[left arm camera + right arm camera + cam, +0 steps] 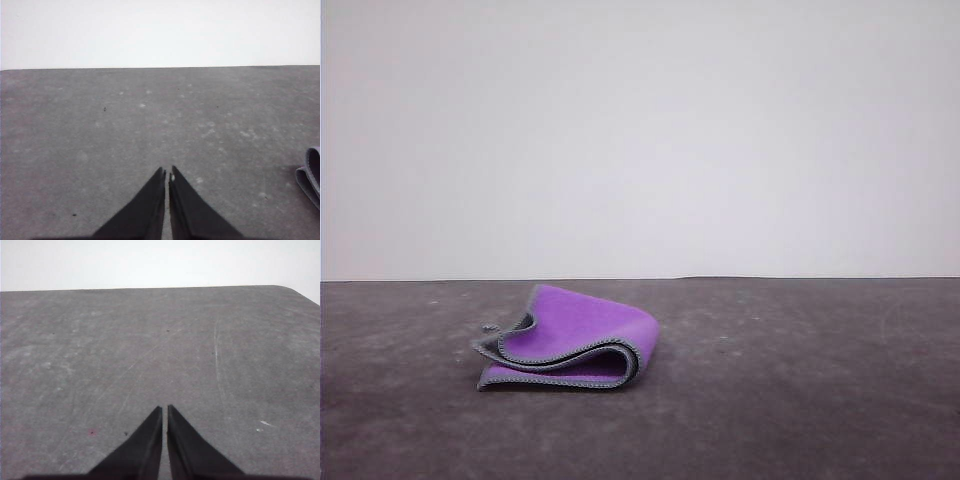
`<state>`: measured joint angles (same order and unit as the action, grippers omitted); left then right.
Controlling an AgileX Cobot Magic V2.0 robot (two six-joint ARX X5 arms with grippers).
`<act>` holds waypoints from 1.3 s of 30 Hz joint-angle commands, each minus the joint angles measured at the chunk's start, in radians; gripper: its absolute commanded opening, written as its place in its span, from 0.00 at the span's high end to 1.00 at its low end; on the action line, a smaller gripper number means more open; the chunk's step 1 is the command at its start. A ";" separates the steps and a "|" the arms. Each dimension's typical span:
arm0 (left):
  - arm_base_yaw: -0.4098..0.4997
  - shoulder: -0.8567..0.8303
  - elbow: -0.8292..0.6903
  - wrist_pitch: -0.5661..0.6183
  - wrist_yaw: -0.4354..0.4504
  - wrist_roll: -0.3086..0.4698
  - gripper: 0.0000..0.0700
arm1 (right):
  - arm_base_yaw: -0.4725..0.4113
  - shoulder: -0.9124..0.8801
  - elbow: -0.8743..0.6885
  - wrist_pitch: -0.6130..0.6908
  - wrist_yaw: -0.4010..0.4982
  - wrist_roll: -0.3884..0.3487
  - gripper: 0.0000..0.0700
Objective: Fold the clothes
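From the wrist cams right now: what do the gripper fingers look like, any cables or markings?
Left gripper: two matte black fingers, wedge-shaped, wide at the base and tapering to sharp tips, with flat inner faces. Right gripper: the same black tapered pair. No cables, labels or markings are visible on either pair. A tiny pale speck sits beside the left gripper's tips; I cannot tell what it is.

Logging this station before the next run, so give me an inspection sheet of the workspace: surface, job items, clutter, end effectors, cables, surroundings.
Surface: dark grey table, scuffed, pale specks and scratches.
Job's things: cloth folded over loosely, purple face out, grey hem showing, lying left of centre; its edge shows in the left wrist view.
Clutter: nothing seen.
End effectors: left end effector shut, empty, over bare table; right end effector shut, empty, over bare table.
Cables: nothing seen.
Surroundings: plain white wall.
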<state>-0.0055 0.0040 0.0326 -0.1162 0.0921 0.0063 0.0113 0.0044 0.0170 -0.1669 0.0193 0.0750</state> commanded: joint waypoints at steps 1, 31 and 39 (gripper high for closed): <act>0.001 -0.001 -0.020 0.011 0.002 -0.008 1.00 | 0.000 -0.001 -0.004 0.010 0.001 -0.004 0.98; 0.001 -0.001 -0.020 0.011 0.002 -0.008 1.00 | 0.000 -0.001 -0.004 0.010 0.001 -0.004 0.98; 0.001 -0.001 -0.020 0.011 0.002 -0.008 1.00 | 0.000 -0.001 -0.004 0.010 0.001 -0.004 0.98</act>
<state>-0.0058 0.0040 0.0326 -0.1162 0.0921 0.0063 0.0113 0.0044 0.0170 -0.1669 0.0193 0.0750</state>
